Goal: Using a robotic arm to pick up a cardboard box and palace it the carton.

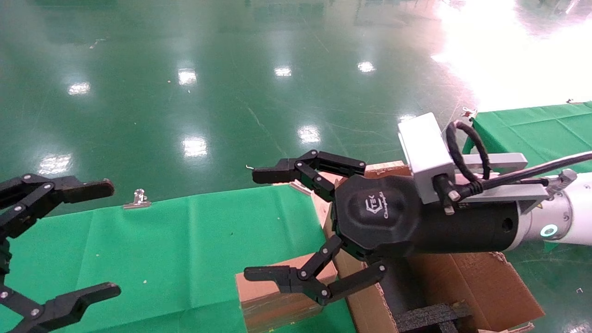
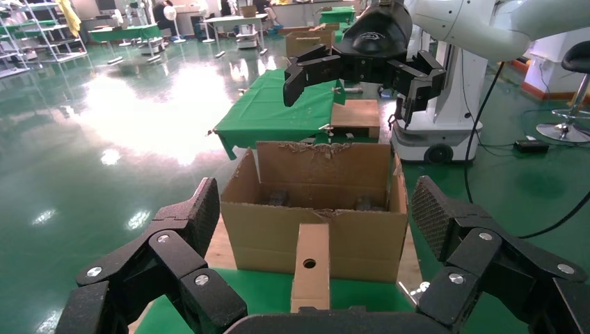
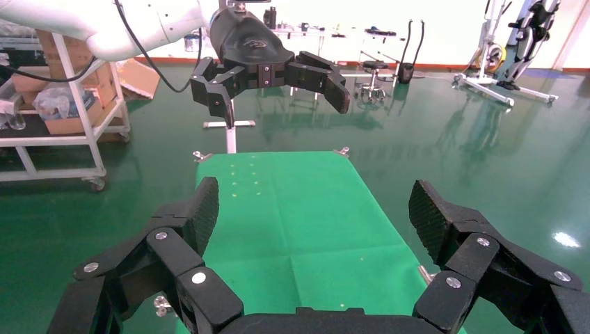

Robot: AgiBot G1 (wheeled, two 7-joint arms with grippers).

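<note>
The cardboard box (image 1: 277, 296) is seen as small, brown and taped, with a round hole in one face. It rests on the green cloth (image 1: 185, 249), touching the carton (image 1: 462, 286) on its right, below the wide-spread right gripper (image 1: 268, 226). Its long axis probably runs left-to-right. The left gripper (image 1: 108, 238) is held wide, far left.

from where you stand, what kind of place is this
Probably a robot lab or workshop hall: a glossy green floor, work tables draped in green cloth, and metal shelving against the wall, plus another robot's wheeled base parked nearby.
</note>
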